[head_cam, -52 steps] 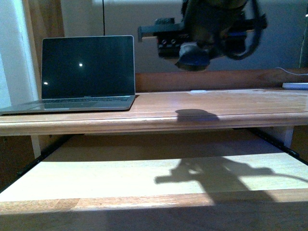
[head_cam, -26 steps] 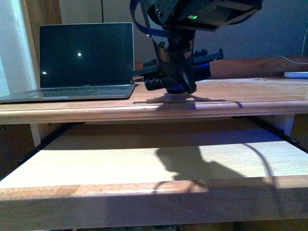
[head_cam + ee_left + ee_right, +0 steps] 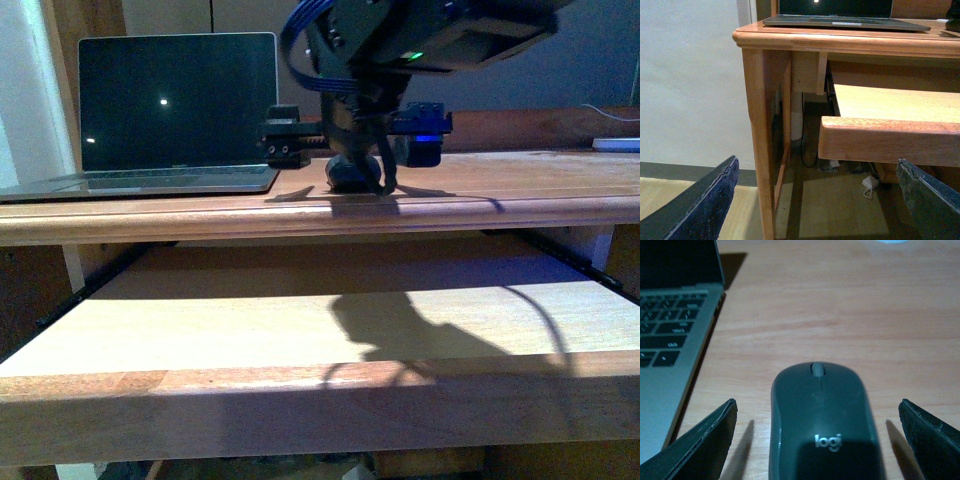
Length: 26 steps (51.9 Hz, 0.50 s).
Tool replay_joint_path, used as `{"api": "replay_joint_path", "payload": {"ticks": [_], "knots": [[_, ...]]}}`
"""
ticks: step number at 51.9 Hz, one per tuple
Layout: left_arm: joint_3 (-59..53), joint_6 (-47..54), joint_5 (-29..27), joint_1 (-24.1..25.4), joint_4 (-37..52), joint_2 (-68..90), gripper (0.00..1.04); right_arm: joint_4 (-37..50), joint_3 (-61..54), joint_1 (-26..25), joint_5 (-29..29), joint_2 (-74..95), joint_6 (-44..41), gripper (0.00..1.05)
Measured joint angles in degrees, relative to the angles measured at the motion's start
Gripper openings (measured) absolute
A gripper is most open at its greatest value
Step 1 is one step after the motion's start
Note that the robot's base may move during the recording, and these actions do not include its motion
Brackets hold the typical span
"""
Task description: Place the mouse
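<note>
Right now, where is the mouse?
In the front view the mouse sits on the desk top, just right of the laptop, under the right tool, whose open fingers flank it without touching.

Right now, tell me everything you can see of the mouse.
The mouse is a dark grey oval of smooth plastic, with a grey scroll wheel and a white "logi" mark. It lies flat on the wooden desk top, right of the laptop, apart from it. The right gripper's jaws stand open either side, not touching it.
</note>
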Motion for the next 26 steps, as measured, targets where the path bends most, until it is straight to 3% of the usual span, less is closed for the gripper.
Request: {"api": "replay_joint_path", "payload": {"ticks": [10, 16, 26], "knots": [[0.0, 0.0, 0.0, 0.0, 0.0, 0.0, 0.97, 11.76, -17.2, -4.87, -11.98, -16.31, 1.79, 0.97], [0.0, 0.0, 0.0, 0.0, 0.0, 0.0, 0.97, 20.39, -36.85, -10.03, -27.96, -34.34, 0.5, 0.97], [0.0, 0.0, 0.0, 0.0, 0.0, 0.0, 0.97, 25.94, -59.01, -16.72, -46.12, -48.83, -4.24, 0.97]]}}
